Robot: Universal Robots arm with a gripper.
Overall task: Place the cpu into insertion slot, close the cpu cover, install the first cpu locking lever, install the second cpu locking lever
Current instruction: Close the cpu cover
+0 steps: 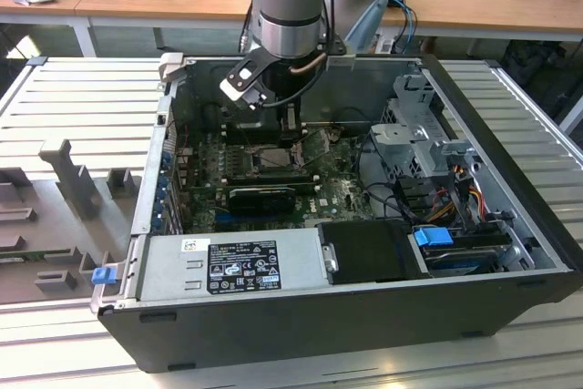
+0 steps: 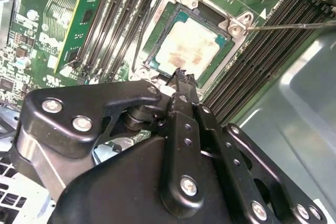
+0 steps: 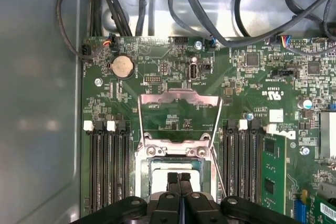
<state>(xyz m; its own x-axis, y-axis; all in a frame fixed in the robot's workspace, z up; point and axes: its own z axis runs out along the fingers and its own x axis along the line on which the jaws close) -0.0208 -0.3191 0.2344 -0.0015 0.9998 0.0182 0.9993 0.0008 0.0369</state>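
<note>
One claw, pinched together, hovers seemingly just above the seated cpu.

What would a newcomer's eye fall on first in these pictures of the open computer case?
A grey-and-blue robot arm reaches down into the open black computer case in the exterior view. In both wrist views its black gripper, jaws shut, sits just over the small square silver-topped cpu lying in the metal-framed insertion slot, beside the silvery frame-shaped cpu cover, flipped open.
</note>
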